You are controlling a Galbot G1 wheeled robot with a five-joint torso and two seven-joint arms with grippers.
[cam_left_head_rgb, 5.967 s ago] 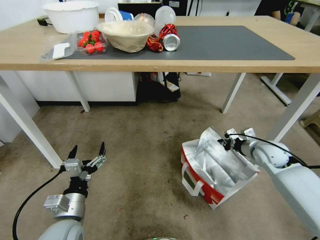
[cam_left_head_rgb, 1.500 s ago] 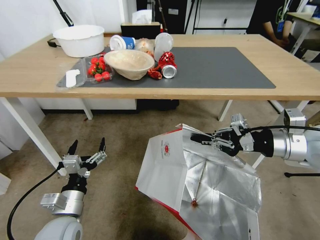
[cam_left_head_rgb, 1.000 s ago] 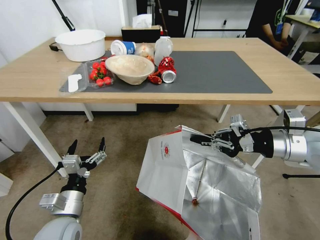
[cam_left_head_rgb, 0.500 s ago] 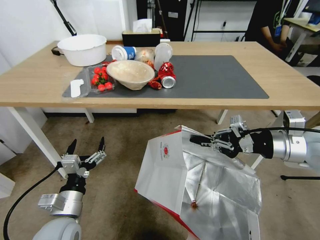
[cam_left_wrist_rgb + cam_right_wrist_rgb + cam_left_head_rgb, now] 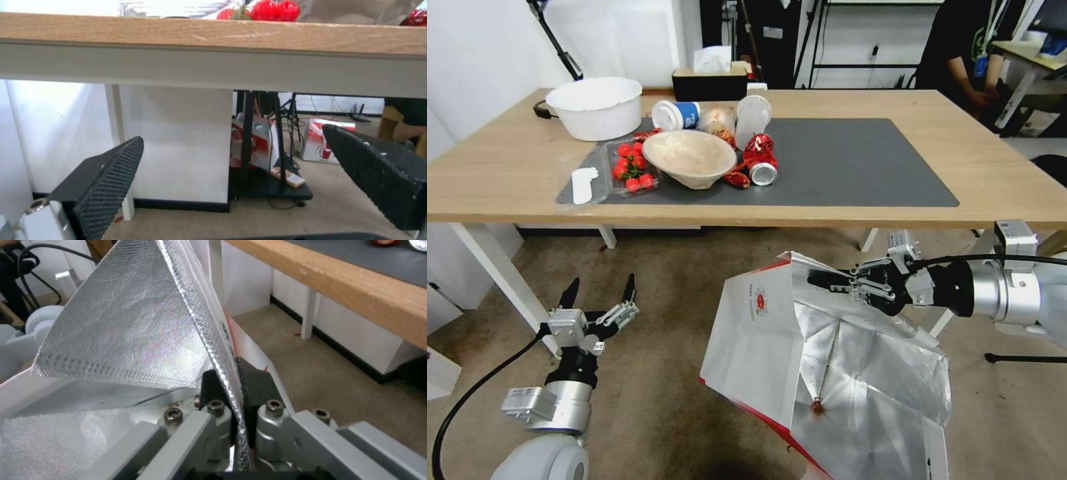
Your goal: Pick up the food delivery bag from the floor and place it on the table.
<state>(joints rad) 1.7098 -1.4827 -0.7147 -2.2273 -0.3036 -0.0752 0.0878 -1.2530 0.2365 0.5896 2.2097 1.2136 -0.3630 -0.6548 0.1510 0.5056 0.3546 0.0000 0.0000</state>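
Food delivery bag (image 5: 760, 340): hanging clear of the floor (image 5: 680, 267), before the desk (image 5: 1007, 173). My right end effector (image 5: 827, 280): clamped on its foil rim. My left end effector (image 5: 599, 297): spread, empty, low beside the desk leg.

1. The food delivery bag (image 5: 774, 340) hangs tilted above the floor (image 5: 654, 400), its open mouth toward the camera. It is boxy and white with red edges, a small round red logo on one side and crinkled silver foil inside.
2. The right gripper (image 5: 820, 280) pinches the bag's upper rim, fingers closed on the foil edge (image 5: 222, 350).
3. The light-wood table (image 5: 1014, 180), white-legged with a dark grey mat, stands just beyond the bag.
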